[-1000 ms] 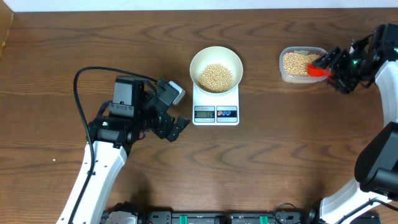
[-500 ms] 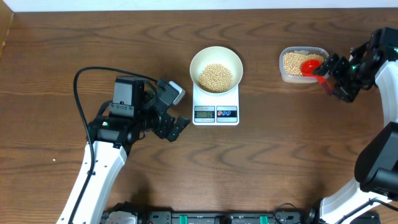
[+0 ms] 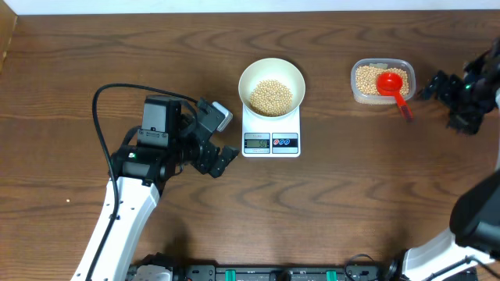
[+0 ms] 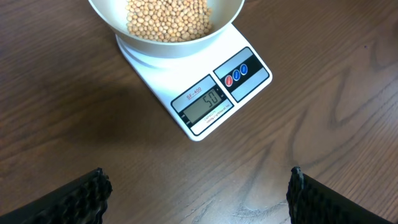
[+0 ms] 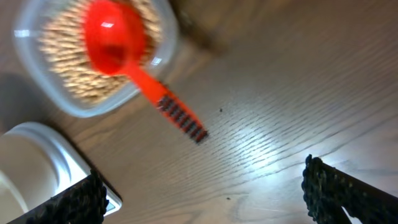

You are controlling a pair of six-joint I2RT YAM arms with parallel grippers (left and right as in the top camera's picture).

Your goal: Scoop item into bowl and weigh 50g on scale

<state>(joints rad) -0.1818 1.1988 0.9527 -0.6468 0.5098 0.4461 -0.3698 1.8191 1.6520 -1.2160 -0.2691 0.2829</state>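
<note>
Left gripper (image 4: 198, 180) hovers over the wooden table (image 3: 351, 203), left of centre, claw spread wide and empty. At centre, nearer the far edge, the smooth white bowl (image 3: 248, 78) sits on the flat white scale (image 3: 271, 142), with a heap of tiny round tan beans (image 3: 270, 95) inside. The grey display (image 4: 205, 104) reads 50, so the target looks met!

Toward the far-right corner, the glossy red scoop (image 3: 391, 83) lies in the clear tub (image 3: 359, 94), its ribbed handle over the rim. Right gripper (image 5: 200, 177), by the right edge, gapes and holds nothing.

Next, I'd say: keep both arms off the scale.
</note>
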